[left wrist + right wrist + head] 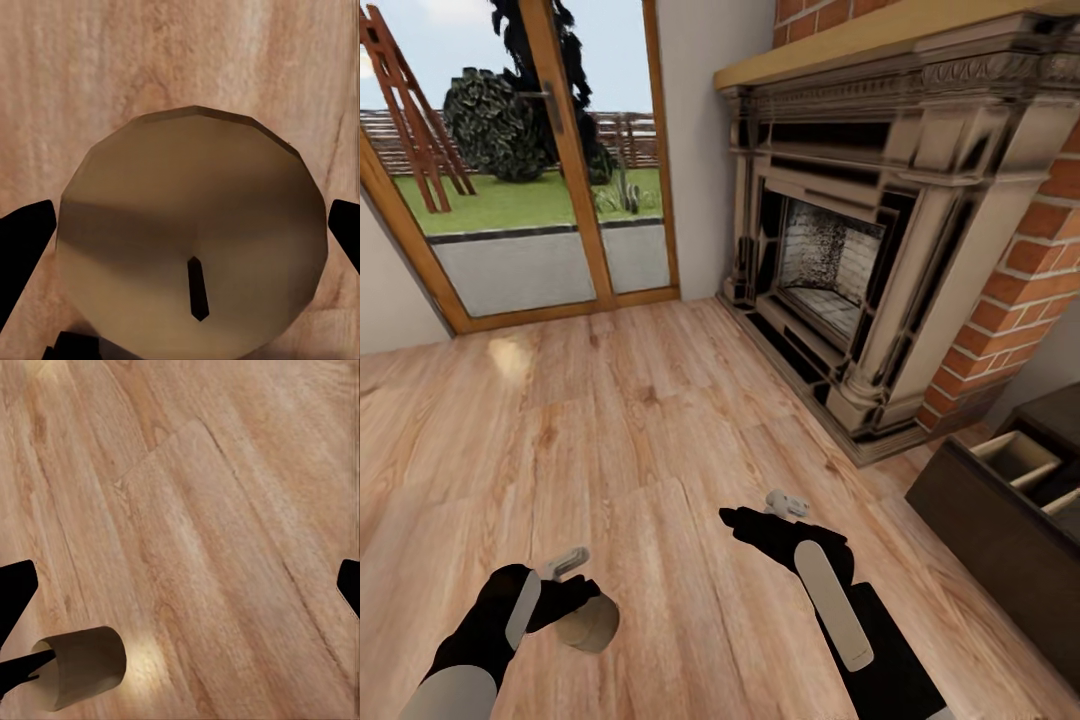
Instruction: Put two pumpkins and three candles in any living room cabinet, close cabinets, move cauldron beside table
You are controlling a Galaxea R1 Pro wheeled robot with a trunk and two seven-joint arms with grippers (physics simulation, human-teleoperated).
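We find the left end effector (565, 590) closed on a candle (588, 622), held clear above the wooden floor (640, 440). In the left wrist view the candle (193, 244) sits between the two dark fingertips (26, 251), its flat round top and short dark wick facing the camera, so its axis runs along the fingers. The right end effector (785, 508) carries nothing; its fingers stand wide apart over bare boards.

The relation that governs the coming move: the cabinet (1000, 520), with a pale-lined drawer (1025, 462) standing open, lies forward and to the right of both arms, near the fireplace (860, 260). We judge the right arm nearer to it, yet the left arm holds the load. The candle must therefore travel rightward across the body, or the base must turn.
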